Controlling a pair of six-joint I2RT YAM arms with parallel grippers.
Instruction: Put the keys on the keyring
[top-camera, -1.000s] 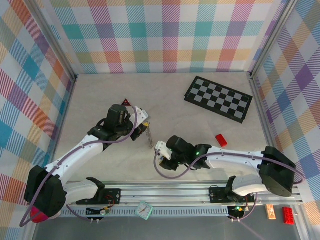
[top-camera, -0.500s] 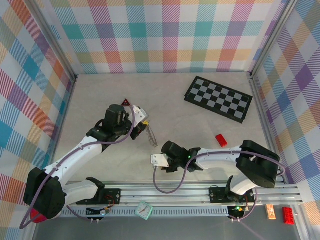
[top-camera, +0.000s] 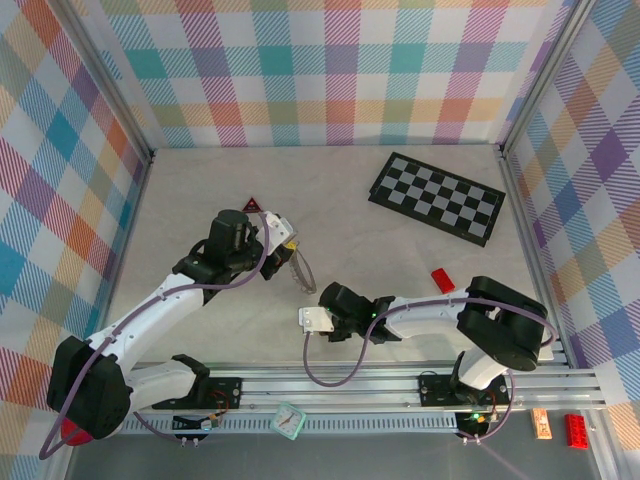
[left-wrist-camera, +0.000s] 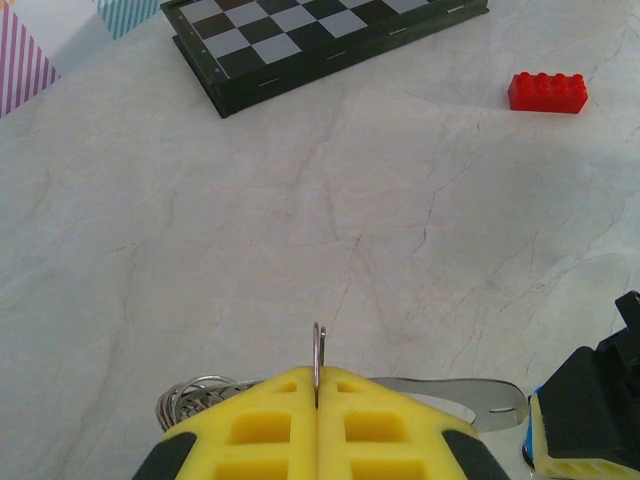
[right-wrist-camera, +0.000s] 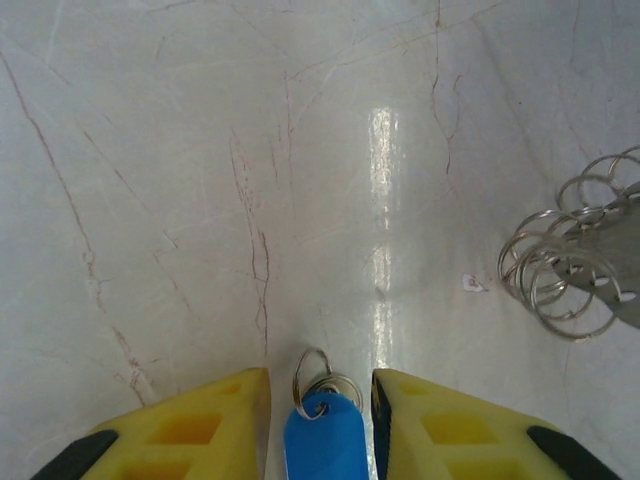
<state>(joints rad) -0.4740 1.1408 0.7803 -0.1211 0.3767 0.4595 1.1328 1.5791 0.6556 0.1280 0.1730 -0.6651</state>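
Observation:
My left gripper (top-camera: 286, 246) (left-wrist-camera: 318, 378) is shut on the keyring (left-wrist-camera: 318, 348), a thin double wire that stands edge-on out of the yellow pads. Below the grip hangs a bunch of silvery wire coils (left-wrist-camera: 195, 395) (right-wrist-camera: 558, 268) (top-camera: 301, 271) and a flat silvery band (left-wrist-camera: 470, 396). The bunch trails towards the right arm. My right gripper (top-camera: 313, 320) (right-wrist-camera: 320, 385) sits low over the table just in front of it. A blue key tag (right-wrist-camera: 326, 440) with two small rings (right-wrist-camera: 312, 375) is between its part-closed fingers. The tag's sides near the tips show slim gaps.
A folded chequered board (top-camera: 437, 197) (left-wrist-camera: 300, 40) lies at the back right. A red brick (top-camera: 442, 281) (left-wrist-camera: 547, 91) lies right of centre. A small red-and-black triangle (top-camera: 251, 205) sits behind the left gripper. Plaid walls close in three sides.
The right gripper has drawn back towards the near edge and slightly left, its arm folding up. The bunch under the left gripper has swung from hanging straight to slanting right. The left arm barely moved.

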